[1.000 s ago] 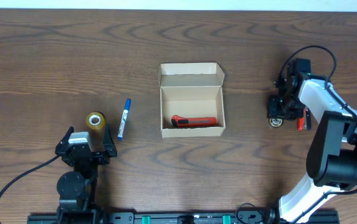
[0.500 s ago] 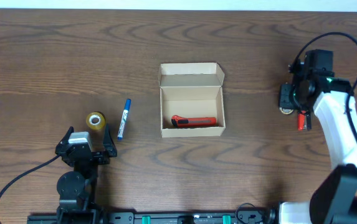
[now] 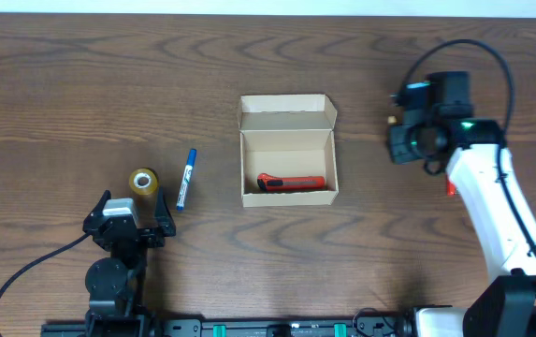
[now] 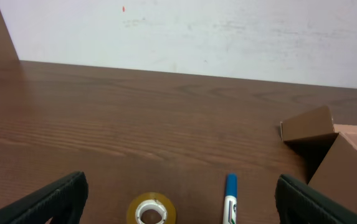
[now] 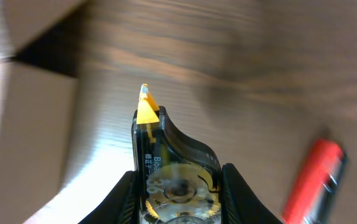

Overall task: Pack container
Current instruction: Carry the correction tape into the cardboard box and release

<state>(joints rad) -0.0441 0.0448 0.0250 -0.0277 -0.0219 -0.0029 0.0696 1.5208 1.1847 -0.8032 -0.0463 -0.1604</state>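
Observation:
The container (image 3: 286,120), a tan cardboard box with its flap lid open, sits mid-table and also shows at the left edge of the right wrist view (image 5: 28,112). A red and black tool (image 3: 291,181) lies inside it. My right gripper (image 3: 406,142) hangs to the right of the box, shut on a clear correction tape dispenser (image 5: 172,162) with a yellow tip. My left gripper (image 3: 127,220) rests open near the front left edge, just in front of a roll of tape (image 4: 153,208) and a blue marker (image 4: 230,198).
A red pen-like item (image 5: 315,177) lies on the wood to the right of the right gripper, partly hidden under the arm (image 3: 451,186). The tape roll (image 3: 143,181) and the marker (image 3: 186,178) lie left of the box.
My right gripper tightened on the correction tape, rose from the table and moved left toward the box. The left arm stayed still.

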